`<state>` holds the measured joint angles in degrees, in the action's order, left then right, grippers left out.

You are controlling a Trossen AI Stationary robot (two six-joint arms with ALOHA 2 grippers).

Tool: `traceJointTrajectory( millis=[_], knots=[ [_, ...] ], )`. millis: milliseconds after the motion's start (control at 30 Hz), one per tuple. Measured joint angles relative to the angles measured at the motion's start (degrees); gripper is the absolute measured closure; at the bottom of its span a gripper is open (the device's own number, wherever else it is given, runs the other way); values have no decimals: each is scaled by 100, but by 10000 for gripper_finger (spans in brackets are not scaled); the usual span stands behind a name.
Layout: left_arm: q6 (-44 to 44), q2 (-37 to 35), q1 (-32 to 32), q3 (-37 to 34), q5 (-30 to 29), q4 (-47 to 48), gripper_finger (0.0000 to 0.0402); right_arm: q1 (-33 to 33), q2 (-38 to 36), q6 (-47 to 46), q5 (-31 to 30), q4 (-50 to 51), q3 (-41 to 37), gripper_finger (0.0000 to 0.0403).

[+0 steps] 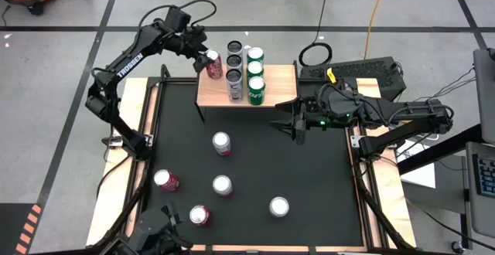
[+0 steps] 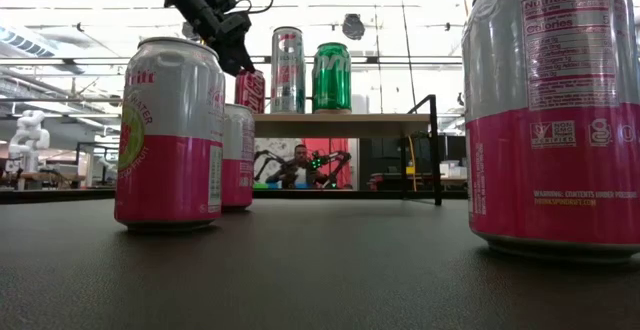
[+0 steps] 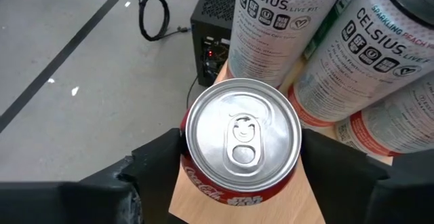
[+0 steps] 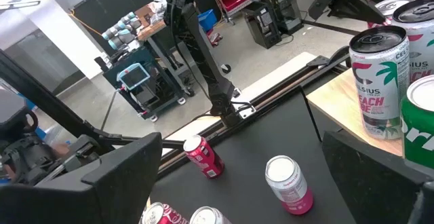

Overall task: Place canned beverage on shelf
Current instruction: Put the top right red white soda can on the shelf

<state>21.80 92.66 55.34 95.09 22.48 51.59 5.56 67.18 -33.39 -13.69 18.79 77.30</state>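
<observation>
The shelf (image 1: pixel 278 81), a light-wood board on thin black legs, stands at the mat's far edge. It bears several upright cans: tall Celsius ones (image 3: pixel 285 20) and green ones (image 1: pixel 256 71). My left gripper (image 1: pixel 206 54) is shut on a red Coca-Cola can (image 3: pixel 243 139) at the board's far left corner (image 3: pixel 203 203). In the low view that red can (image 2: pixel 250 90) leans, its base about level with the board's top; whether it rests there does not show. My right gripper (image 1: pixel 297 128) waits open over the mat, to the right of the shelf, with nothing between its fingers. My left gripper pinches the red can's side wall just below the top rim (image 3: pixel 184 149) between its two fingers (image 3: pixel 159 159), one on each opposite side. The fingers slant down from the table's far left. The can is tilted, with its base over the board's corner.
Several pink-and-silver cans stand loose on the black mat: one mid-mat (image 1: pixel 222 143) and others toward the near edge (image 1: pixel 279 206), (image 1: pixel 166 180). Cables and a black box (image 3: pixel 210 27) lie on the floor beyond the shelf. Wooden strips (image 1: pixel 135 93) border the mat.
</observation>
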Motion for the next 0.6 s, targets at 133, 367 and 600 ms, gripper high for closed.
traceJointTrajectory(
  millis=[133,367,600],
  knots=[
    [119,61,25,7,128,-24,135,0,0,0,2,0,0,16],
    [514,55,53,7,254,-26,150,0,0,-37,13,2,0,16],
    [841,55,134,4,577,24,151,0,0,-42,22,0,0,16]
  ],
)
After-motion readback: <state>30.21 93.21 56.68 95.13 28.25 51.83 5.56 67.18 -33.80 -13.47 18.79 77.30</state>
